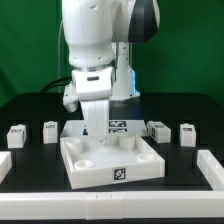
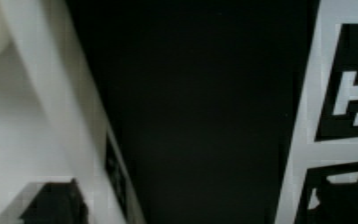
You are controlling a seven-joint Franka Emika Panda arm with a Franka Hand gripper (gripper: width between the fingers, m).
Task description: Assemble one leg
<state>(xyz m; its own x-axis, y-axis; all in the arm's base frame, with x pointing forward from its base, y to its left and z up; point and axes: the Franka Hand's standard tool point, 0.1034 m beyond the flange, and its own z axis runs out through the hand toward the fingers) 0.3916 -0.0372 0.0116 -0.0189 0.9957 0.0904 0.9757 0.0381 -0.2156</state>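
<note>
From the exterior view's left, first leg [image 1: 15, 134] and second leg [image 1: 50, 130] stand beside the white panel [image 1: 85, 172]. Over it hangs the gripper [image 1: 96, 128], its jaws open. Third leg [image 1: 158, 129] and fourth leg [image 1: 187, 132] stand beyond

The black counter [image 1: 35, 158] carries a white square panel [image 1: 90, 178] at near centre, the marker board [image 1: 118, 125] just beyond it. Two legs [image 1: 50, 130] stand to the exterior view's left and two more legs [image 1: 187, 132] to its right.
</note>
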